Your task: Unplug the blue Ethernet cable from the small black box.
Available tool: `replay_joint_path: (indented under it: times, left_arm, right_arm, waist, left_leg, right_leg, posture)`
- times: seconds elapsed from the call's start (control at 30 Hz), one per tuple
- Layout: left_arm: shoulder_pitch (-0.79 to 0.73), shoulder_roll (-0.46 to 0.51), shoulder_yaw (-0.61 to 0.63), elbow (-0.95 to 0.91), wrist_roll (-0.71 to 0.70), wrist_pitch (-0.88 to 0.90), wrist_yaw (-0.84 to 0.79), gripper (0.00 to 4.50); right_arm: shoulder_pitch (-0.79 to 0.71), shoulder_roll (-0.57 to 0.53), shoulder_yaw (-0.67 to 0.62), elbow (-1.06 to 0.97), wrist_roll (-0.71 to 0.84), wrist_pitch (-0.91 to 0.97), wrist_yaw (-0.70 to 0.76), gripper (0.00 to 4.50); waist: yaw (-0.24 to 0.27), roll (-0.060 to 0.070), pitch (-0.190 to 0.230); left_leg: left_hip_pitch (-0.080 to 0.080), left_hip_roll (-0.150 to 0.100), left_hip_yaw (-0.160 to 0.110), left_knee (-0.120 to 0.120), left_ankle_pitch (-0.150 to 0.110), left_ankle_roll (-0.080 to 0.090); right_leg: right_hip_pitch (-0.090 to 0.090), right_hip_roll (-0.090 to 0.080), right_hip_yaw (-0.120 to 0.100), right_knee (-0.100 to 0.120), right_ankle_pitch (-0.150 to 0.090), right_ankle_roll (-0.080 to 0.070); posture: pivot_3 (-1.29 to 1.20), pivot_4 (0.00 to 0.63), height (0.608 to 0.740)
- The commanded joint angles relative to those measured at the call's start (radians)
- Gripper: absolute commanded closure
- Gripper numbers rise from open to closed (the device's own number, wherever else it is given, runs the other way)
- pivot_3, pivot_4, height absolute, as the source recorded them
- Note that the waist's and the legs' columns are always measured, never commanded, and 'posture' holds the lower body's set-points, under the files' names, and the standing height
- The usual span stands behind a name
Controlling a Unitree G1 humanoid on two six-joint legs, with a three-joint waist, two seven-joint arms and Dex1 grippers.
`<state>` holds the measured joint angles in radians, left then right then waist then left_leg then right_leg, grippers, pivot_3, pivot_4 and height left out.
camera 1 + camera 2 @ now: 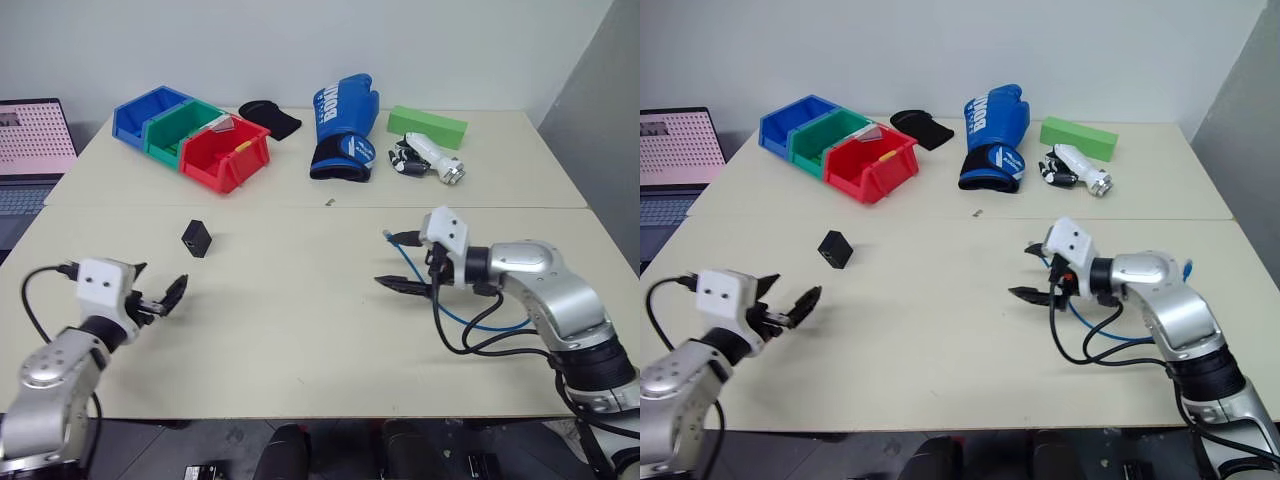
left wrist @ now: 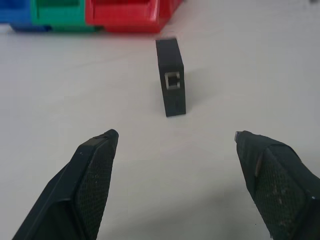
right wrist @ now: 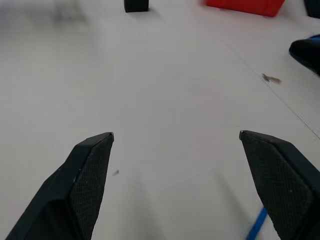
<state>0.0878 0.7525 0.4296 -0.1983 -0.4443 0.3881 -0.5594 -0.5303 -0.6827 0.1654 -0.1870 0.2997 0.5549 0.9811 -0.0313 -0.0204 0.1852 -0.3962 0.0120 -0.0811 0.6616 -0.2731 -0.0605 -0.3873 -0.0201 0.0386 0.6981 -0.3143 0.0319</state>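
The small black box (image 1: 196,238) stands on the table left of centre, and the port (image 2: 172,80) in its side is empty. My left gripper (image 1: 160,281) hovers short of the box, open, with nothing between its fingers. The blue Ethernet cable (image 1: 412,268) lies on the table at the right, apart from the box, curving under my right arm. My right gripper (image 1: 396,261) stands open just over the cable's near end and grips nothing. A short piece of the cable (image 3: 257,226) shows beside one right finger.
Blue, green and red bins (image 1: 190,135) stand at the back left, beside a black cloth item (image 1: 270,117). A blue boxing glove (image 1: 343,125), a green block (image 1: 427,126) and a white tool (image 1: 432,158) lie at the back. A laptop (image 1: 30,150) sits at the far left.
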Motion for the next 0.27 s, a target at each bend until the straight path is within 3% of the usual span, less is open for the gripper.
replay_joint_path:
  times: [0.03, 0.27]
  left_arm:
    - [-0.008, 0.087, 0.069, -0.019, -0.06, 0.059, -0.107, 0.53]
    - [-0.025, 0.132, 0.091, 0.005, -0.087, 0.084, -0.195, 0.53]
  right_arm:
    - [-0.012, -0.059, -0.06, 0.021, 0.019, -0.019, 0.051, 0.23]
    - [-0.048, -0.097, -0.086, 0.097, -0.013, -0.052, 0.056, 0.23]
  waist:
    - [-0.001, 0.0, 0.0]
    - [-0.001, 0.0, 0.0]
  left_leg:
    - [0.0, 0.0, 0.0, 0.0, 0.0, 0.0]
    - [0.0, 0.0, 0.001, 0.0, 0.0, 0.0]
  right_leg:
    - [0.0, 0.0, 0.0, 0.0, 0.0, 0.0]
    - [0.0, 0.0, 0.001, 0.0, 0.0, 0.0]
  posture:
    - [0.0, 0.15, 0.74]
    - [0.0, 0.15, 0.74]
